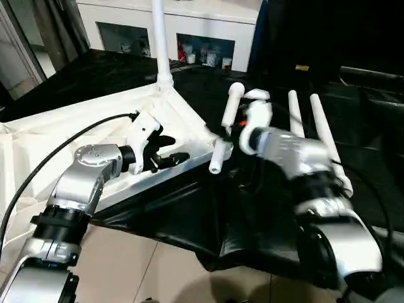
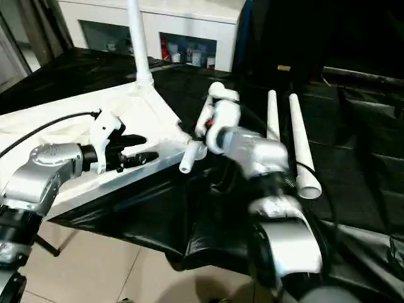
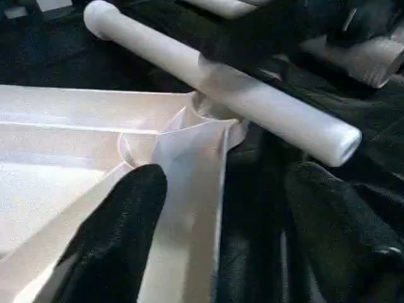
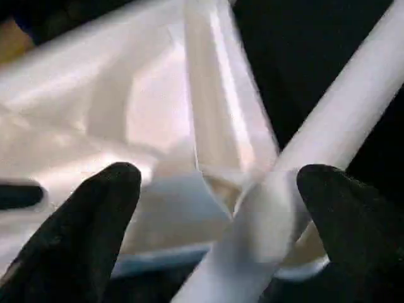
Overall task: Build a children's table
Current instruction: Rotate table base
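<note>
Inverted white tabletop [image 1: 38,136] on black cloth [image 1: 189,214], ribbed underside up, occupying the 9 to 10 o'clock part of the head views. One leg [image 1: 159,38] already standing upright in the far corner socket at 12 o'clock. Left gripper [image 1: 165,150] at centre, fingers apart and straddling the tabletop's near rim, one finger [image 3: 120,233] inside the wall and the other outside over the cloth, just beside the near corner socket [image 3: 214,113]. Second leg [image 1: 227,126] lying aslant across that corner socket, open end toward 6 o'clock, rounded end toward 12 o'clock, not seated. Right gripper [image 4: 218,208] spread wide on either side of this leg, fingers [image 4: 88,214] not closed on it; contact with the leg cannot be told. Right forearm [image 1: 290,158] crossing from 5 o'clock and hiding part of the cloth behind it. Two further legs [image 1: 322,136] lying side by side on the cloth at 2 o'clock, well apart from the tabletop. White cabinet [image 1: 202,31] with glass doors behind, at 12 o'clock; pale tiled floor [image 1: 158,271] at 6 o'clock
</note>
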Robot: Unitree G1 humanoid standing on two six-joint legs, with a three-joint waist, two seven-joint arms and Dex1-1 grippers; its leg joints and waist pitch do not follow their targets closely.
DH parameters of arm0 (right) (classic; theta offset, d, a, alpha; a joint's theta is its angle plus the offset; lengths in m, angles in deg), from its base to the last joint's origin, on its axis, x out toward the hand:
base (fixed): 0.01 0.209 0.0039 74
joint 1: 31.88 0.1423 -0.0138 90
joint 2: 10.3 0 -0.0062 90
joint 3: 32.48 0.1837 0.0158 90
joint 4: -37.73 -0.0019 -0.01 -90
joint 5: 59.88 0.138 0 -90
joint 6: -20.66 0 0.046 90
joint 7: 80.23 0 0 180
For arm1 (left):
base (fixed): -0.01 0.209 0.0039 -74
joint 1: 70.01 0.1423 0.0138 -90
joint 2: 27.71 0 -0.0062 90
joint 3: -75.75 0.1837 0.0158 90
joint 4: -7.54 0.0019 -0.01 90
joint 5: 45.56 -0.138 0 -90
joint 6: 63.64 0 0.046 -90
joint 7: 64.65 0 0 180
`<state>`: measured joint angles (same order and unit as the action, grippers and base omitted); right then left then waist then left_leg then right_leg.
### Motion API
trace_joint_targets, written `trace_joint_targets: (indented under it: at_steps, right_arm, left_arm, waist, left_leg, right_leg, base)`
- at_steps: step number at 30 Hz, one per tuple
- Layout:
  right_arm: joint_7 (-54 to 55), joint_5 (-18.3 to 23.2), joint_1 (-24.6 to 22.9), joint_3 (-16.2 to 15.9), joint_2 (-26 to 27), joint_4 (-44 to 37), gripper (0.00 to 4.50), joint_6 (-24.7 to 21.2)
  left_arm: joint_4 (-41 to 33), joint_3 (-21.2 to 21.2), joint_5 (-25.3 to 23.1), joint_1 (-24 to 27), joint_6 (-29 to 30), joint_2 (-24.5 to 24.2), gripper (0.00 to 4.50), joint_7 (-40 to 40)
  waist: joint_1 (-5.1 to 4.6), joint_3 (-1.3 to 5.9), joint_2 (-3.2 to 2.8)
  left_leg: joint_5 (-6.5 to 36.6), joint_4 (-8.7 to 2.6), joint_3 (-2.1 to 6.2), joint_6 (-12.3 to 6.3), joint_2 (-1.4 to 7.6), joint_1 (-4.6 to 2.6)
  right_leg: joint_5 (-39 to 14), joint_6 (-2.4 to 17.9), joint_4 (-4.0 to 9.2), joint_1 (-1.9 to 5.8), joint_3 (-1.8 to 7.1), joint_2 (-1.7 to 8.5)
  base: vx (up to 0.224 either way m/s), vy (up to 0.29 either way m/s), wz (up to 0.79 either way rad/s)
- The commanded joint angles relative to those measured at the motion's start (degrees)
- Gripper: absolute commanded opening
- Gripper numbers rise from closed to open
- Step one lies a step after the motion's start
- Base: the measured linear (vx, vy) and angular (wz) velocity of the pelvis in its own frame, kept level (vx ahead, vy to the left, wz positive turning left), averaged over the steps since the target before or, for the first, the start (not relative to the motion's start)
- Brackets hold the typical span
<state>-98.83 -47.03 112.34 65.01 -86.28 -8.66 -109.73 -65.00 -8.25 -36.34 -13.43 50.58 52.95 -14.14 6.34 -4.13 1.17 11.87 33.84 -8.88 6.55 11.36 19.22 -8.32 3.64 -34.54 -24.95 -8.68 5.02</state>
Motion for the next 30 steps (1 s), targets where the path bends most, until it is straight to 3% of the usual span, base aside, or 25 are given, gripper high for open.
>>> trace_joint_targets:
  at_steps: [1, 2, 4, 5, 9, 12, 13, 15, 17, 18, 19, 23, 25, 29, 30]
  right_arm:
    - [1.76, -1.46, 0.75, -1.05, 0.59, 2.9, 4.5, 0.66]
    - [2.37, -1.51, 0.92, -1.15, 0.85, 3.7, 4.5, 0.8]
    - [5.01, -4.51, 2.02, -2.88, 1.08, 7.78, 4.5, 3.38]
    - [5.51, -5.34, 2.47, -3.47, 0.94, 8.83, 4.5, 4.5]
    - [4.74, -5.27, 3.63, -3.4, 0.72, 10.18, 4.5, 5.66]
    - [2.64, -2.94, 3.86, -1.67, 0.54, 8.3, 4.5, 5.04]
    - [2.57, -2.21, 3.63, -1.01, 0.45, 7.35, 4.5, 4.41]
    - [2.1, -1.7, 3.35, -0.69, 0.15, 6.7, 4.5, 4.44]
    - [1.97, -1.65, 3.22, -0.58, -0.23, 7.03, 4.5, 5.2]
    - [2.22, -1.5, 3.12, -0.24, -0.46, 6.94, 4.5, 5.29]
    - [2.62, -0.79, 2.97, 0.72, -0.77, 6.26, 4.5, 4.72]
    - [2.78, 0.92, 2.49, 2.45, -1.35, 3.66, 4.5, 2.66]
    - [2.8, 1.95, 1.74, 3.39, -2.1, 1.86, 4.5, 0.78]
    - [2.7, 1.89, 0.89, 3.45, -2.91, 1.07, 4.5, 0.34]
    - [2.89, 1.83, 0.43, 3.55, -3.22, 0.31, 4.5, 0.04]
  left_arm:
    - [-2.11, 0.47, 0.03, 0.21, 1.6, 0.15, 3.69, -0.4]
    - [-2.86, 0.57, 0.29, 0.41, 2.45, 0.15, 3.69, -0.63]
    - [-6.03, 0.87, 0.69, 1.42, 5.94, 0.16, 3.86, -1.71]
    - [-6.88, 0.68, 1.02, 1.69, 6.88, 0.4, 3.92, -2.13]
    - [-7.76, -0.32, 2.24, 1.51, 9.04, 2.31, 4.21, -4.01]
    - [-4.46, 0.06, 1.01, -0.92, 9.72, 6.06, 4.33, -7.76]
    - [-2.51, 0.48, 0.09, -1.84, 8.97, 7.05, 4.33, -8.91]
    - [-0.01, 0.49, -0.41, -3.18, 8.06, 8.92, 4.42, -10.51]
    - [1.83, 0.24, -0.3, -4.43, 7.71, 10.96, 4.42, -12.23]
    - [2.82, 0.52, -0.47, -5.11, 7.57, 11.78, 4.42, -12.87]
    - [4.77, 1.09, -1.05, -6.31, 7.84, 12.93, 4.42, -14.14]
    - [7.68, 1.58, -1.89, -7.92, 8.18, 14.52, 4.42, -15.83]
    - [11.39, 1.93, -2.73, -9.55, 8.03, 15.75, 4.42, -17.11]
    - [16.14, 2.98, -5.08, -10.79, 6.05, 16.22, 4.42, -19.22]
    - [18.64, 3.72, -6.34, -11.3, 4.72, 16.25, 4.42, -20.12]
  waist:
    - [0.13, 4.99, -0.13]
    - [0.13, 5.02, -0.17]
    - [0.1, 5.06, 0.53]
    - [0.08, 5.08, 0.38]
    - [0.3, 4.94, 0.78]
    - [0.35, 4.89, 0.55]
    - [0.45, 4.92, -0.03]
    - [0.49, 5.03, 0.45]
    - [0.47, 5.01, 0.0]
    - [0.44, 5.16, -0.7]
    - [0.55, 5.31, -1.06]
    - [0.47, 5.56, -1.06]
    - [0.49, 5.58, -1.61]
    - [0.61, 5.7, -1.46]
    - [0.64, 5.68, -1.73]
  left_leg:
    - [3.05, -3.54, -0.17, -0.92, 1.43, 0.84]
    - [3.02, -3.49, -0.19, -0.9, 1.39, 0.76]
    - [2.58, -3.6, -0.13, -0.32, 1.69, 0.77]
    - [2.45, -3.58, -0.1, -0.16, 1.69, 0.68]
    - [3.7, -3.49, -0.47, -0.61, 1.35, 0.59]
    - [4.79, -3.43, -0.64, -0.89, 1.42, 0.51]
    - [5.2, -3.43, -0.57, -0.91, 1.36, 0.53]
    - [5.3, -3.37, -0.66, -0.9, 1.2, 0.73]
    - [5.52, -3.32, -0.55, -0.65, 1.15, 0.99]
    - [5.24, -3.26, -0.48, -0.34, 1.2, 0.97]
    - [4.97, -3.09, -0.42, -0.29, 1.06, 0.93]
    - [3.4, -2.81, -0.23, -1.37, 1.04, 1.5]
    - [3.16, -2.66, -0.22, -1.71, 0.94, 1.49]
    - [3.49, -2.57, -0.25, -2.21, 0.67, 1.61]
    - [3.55, -2.56, -0.22, -2.31, 0.6, 1.59]
  right_leg:
    - [-16.79, 5.59, 3.64, 4.96, 4.19, 4.22]
    - [-16.45, 5.49, 3.63, 4.94, 4.19, 4.12]
    - [-14.93, 6.01, 3.13, 5.0, 4.27, 4.28]
    - [-14.57, 6.29, 3.01, 4.88, 4.29, 4.25]
    - [-15.02, 5.81, 3.35, 4.85, 4.44, 4.1]
    - [-15.69, 4.96, 3.78, 4.57, 4.37, 3.79]
    - [-15.97, 4.77, 3.68, 4.69, 4.31, 3.81]
    - [-16.95, 3.2, 4.03, 4.96, 4.18, 3.68]
    - [-18.09, 2.37, 4.17, 5.06, 3.99, 3.67]
    - [-17.32, 2.23, 4.36, 5.03, 3.94, 3.59]
    - [-16.14, 2.54, 4.02, 5.04, 3.88, 3.42]
    - [-12.35, 4.11, 3.61, 5.41, 3.75, 3.3]
    - [-11.68, 4.41, 3.65, 5.39, 3.74, 3.2]
    - [-13.33, 3.53, 4.11, 5.59, 3.48, 3.15]
    - [-13.83, 3.38, 4.25, 5.52, 3.41, 3.11]
  base:
    - [0.0, 0.0, 0.0]
    - [0.0, 0.0, 0.0]
    - [0.0, 0.0, 0.0]
    - [0.0, 0.0, 0.0]
    - [0.0, 0.0, 0.0]
    - [0.0, 0.0, 0.0]
    - [0.0, 0.0, 0.0]
    - [0.0, 0.0, 0.0]
    - [0.0, 0.0, 0.0]
    - [0.0, 0.0, 0.0]
    - [0.0, 0.0, 0.0]
    - [0.0, 0.0, 0.0]
    - [0.0, 0.0, 0.0]
    - [0.0, 0.0, 0.0]
    - [0.0, 0.0, 0.0]
